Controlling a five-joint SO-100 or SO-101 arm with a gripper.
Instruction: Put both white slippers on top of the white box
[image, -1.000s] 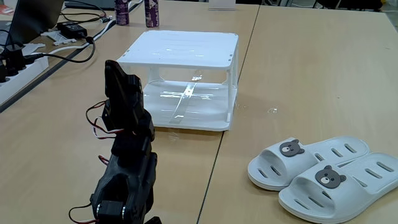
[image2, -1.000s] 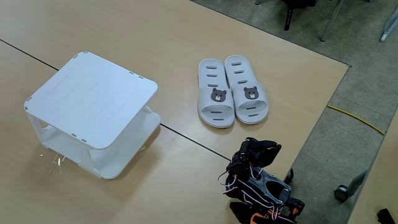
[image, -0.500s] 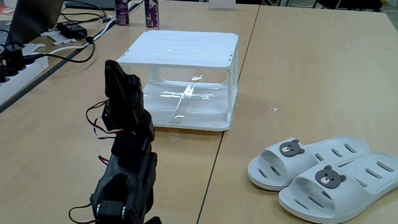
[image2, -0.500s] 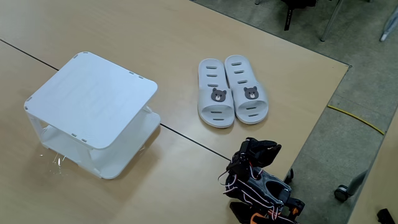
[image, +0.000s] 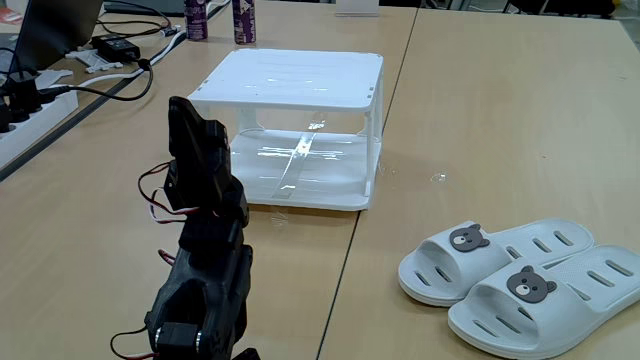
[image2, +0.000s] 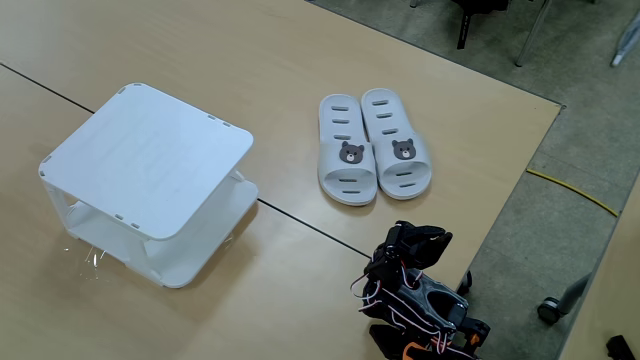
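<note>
Sitting folded and unmoved since a second ago, the arm (image: 205, 250) has begun nothing. Both white slippers (image2: 373, 146) lie side by side on the table (image: 480, 120), well apart from the white box (image2: 150, 160). One fixed view adds cables beyond the box; the fingers are shut.

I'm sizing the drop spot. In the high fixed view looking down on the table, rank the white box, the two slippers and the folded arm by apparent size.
1. white box
2. arm, partly cropped, so unsure
3. slippers, left and right, looking alike
</note>
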